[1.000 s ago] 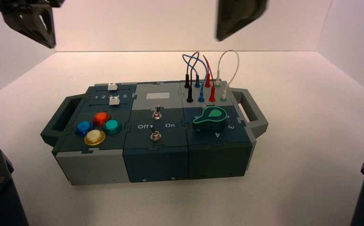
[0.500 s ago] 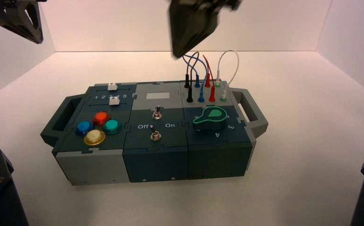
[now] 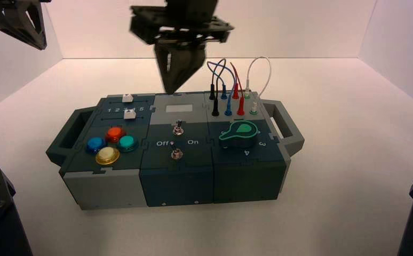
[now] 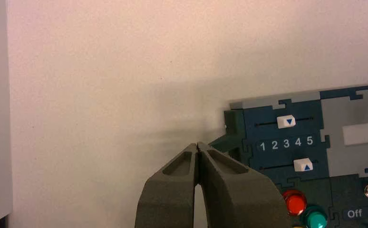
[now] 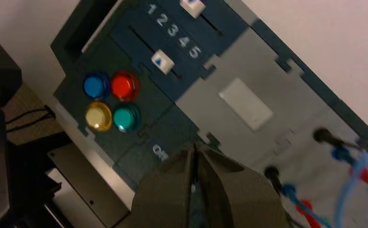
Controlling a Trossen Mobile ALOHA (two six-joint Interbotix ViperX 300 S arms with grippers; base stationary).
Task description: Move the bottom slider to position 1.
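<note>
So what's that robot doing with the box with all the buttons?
Nothing is being handled right now. The robot's right gripper hangs over the middle of the box, jaws closed, touching none of its parts. The left gripper waits off past the box's left end. The job is to slide the bottom white slider to number 1, but it sits near 4 and 5, so that's not done.

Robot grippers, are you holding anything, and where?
Nothing is held: the left gripper and the right gripper are both shut with nothing between their tips.
</note>
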